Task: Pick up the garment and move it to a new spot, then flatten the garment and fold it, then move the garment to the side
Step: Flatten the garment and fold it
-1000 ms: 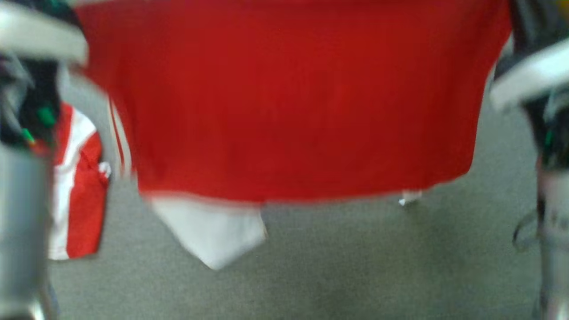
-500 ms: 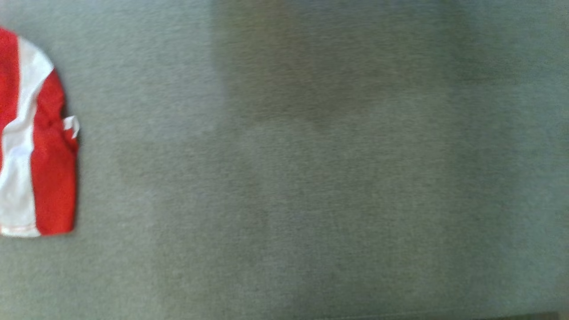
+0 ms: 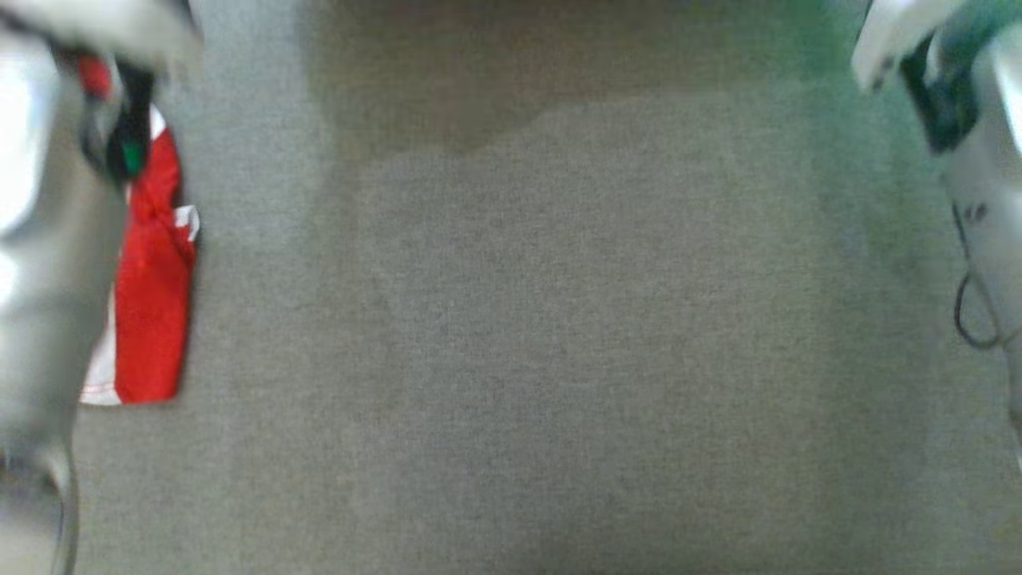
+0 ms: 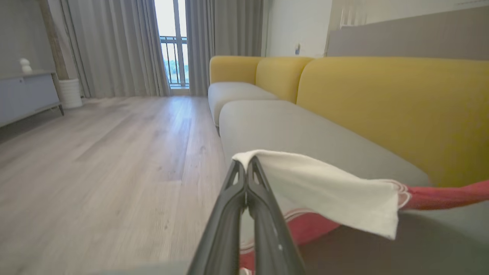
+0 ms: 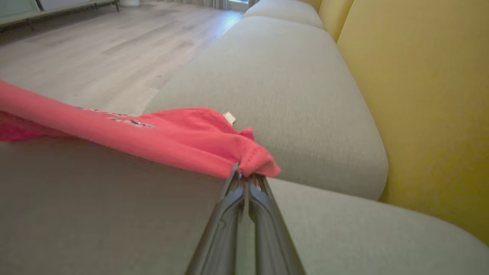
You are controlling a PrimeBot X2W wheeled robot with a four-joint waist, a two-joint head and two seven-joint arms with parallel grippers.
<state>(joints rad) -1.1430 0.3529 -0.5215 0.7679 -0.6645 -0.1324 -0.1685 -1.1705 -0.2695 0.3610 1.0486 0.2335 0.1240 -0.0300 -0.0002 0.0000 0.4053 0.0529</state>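
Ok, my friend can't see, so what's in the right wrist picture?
The right gripper is shut on a bunched corner of a red garment, which stretches off to the left over a grey sofa seat. A yellow backrest rises on the right, and a pale wooden floor lies beyond.

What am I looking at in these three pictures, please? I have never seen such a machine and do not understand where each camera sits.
It is a wheeled robot with two arms. One picture looks down from its head at a grey sofa seat, where a red and white cloth shows at the left. The other two come from wrist cameras, looking along each gripper's dark fingers. The left gripper pinches the white part of a red garment; the right gripper pinches a red corner.
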